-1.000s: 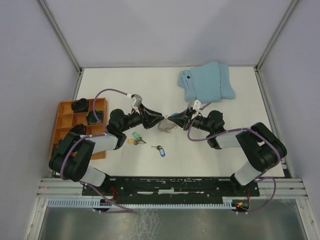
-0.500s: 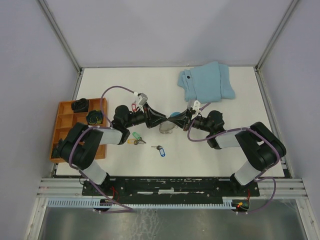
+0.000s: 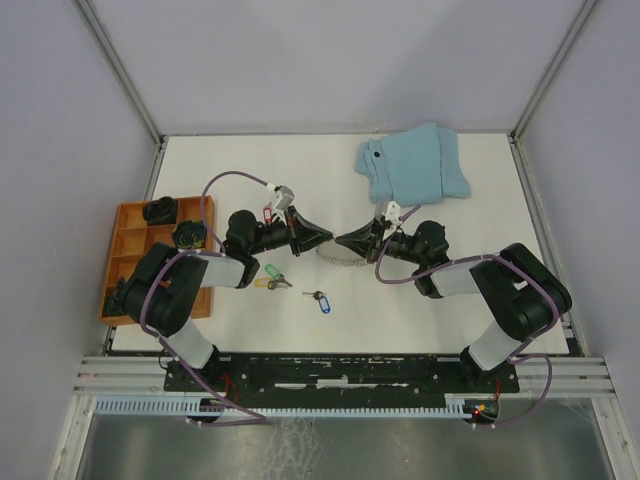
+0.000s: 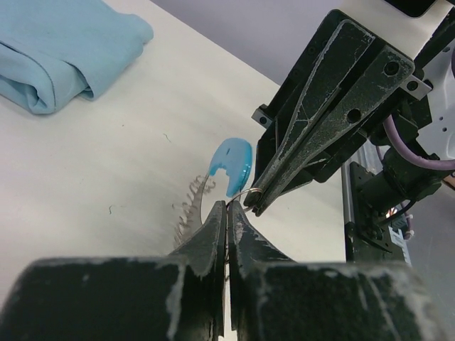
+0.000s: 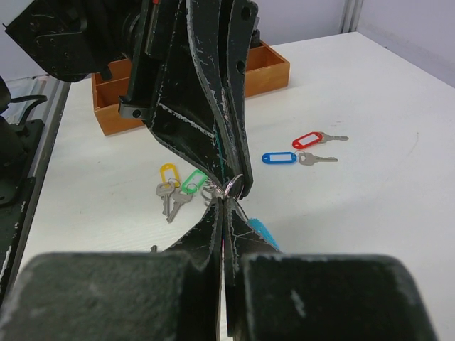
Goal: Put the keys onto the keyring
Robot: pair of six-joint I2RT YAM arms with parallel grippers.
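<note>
The keyring (image 3: 338,254), grey beaded wire (image 4: 186,210) with a blue plastic section (image 4: 233,160), hangs at mid-table between both grippers. My left gripper (image 3: 327,238) (image 4: 227,204) is shut, tip to tip with my right gripper (image 3: 341,242) (image 5: 226,203), also shut. A thin silver loop (image 5: 237,186) of the keyring is pinched where the tips meet. The keys lie loose on the table: yellow tag (image 5: 169,174), green tag (image 5: 192,181) (image 3: 272,271), blue tag (image 5: 279,158) (image 3: 323,305) and red tag (image 5: 308,139).
A folded light-blue cloth (image 3: 412,162) (image 4: 64,42) lies at the back right. An orange compartment tray (image 3: 135,250) (image 5: 263,71) with dark items sits at the left edge, beside the left arm.
My left gripper's jaws have shut at the keyring's loop and its arm has shifted right a little. The right gripper stays shut in place.
</note>
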